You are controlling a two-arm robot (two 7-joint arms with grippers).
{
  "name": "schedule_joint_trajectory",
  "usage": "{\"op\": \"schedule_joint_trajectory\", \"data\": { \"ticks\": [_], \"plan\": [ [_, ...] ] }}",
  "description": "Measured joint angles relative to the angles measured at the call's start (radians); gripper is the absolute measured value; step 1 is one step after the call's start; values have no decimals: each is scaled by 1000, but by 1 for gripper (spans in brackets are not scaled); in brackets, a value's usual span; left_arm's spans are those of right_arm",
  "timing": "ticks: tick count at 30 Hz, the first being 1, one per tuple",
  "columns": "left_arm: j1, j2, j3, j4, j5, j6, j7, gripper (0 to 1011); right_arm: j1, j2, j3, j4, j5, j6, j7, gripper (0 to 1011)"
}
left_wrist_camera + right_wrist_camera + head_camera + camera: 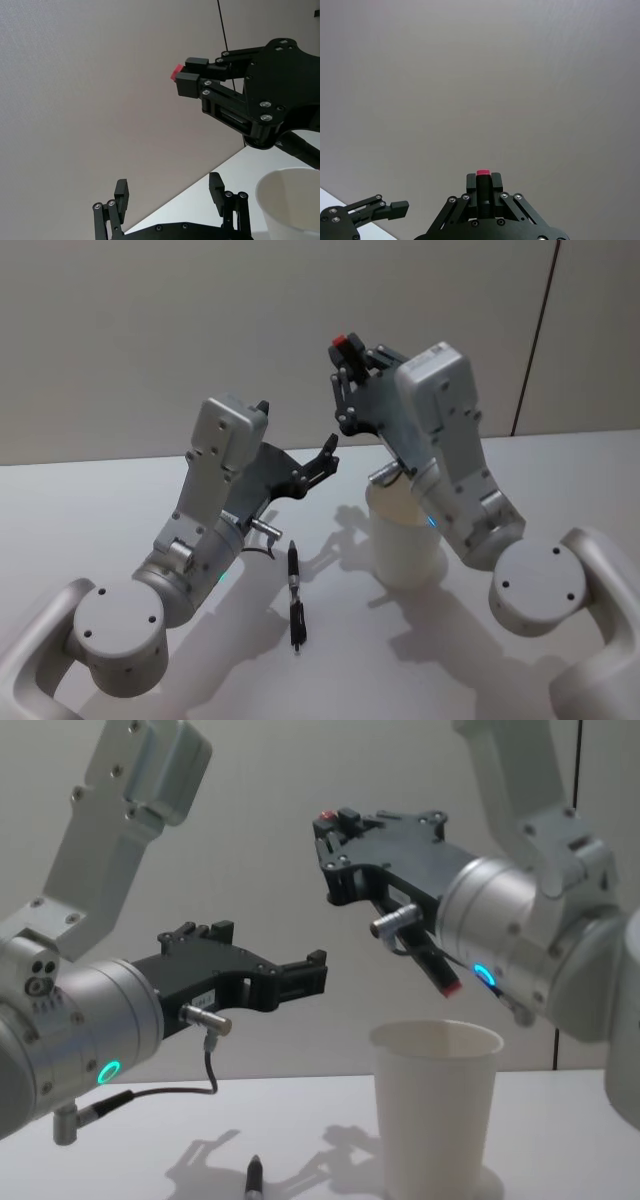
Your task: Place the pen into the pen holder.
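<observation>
The pen [432, 966], red at both ends, is pinched slantwise in the right claw [347, 350], up in the air above the white pen holder [435, 1110]. The holder stands on the table [120, 510]. A second pen [295, 605], black, lies just left of it. Further left, the left claw [169, 186] hangs raised, spread and empty.

The pen holder [405, 540] stands on the table [100, 500] right of centre in the head view, and a second pen [295, 595] lies on the table just left of it. Above the holder, at upper centre, the right gripper [348, 355] has the pen [347, 341] between its fingers. The left gripper [297, 430] hangs lower left of it, above the second pen.
</observation>
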Motion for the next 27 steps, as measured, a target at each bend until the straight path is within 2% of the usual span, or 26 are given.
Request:
{"op": "schedule_joint_trajectory", "data": {
  "ticks": [11,27],
  "plan": [
    [0,0,0,0,0,0,0,1001,-16,11,6,13,26,-18,-12,161],
    [0,0,0,0,0,0,0,1001,-27,5,-2,46,46,-29,-18,161]
  ]
}}
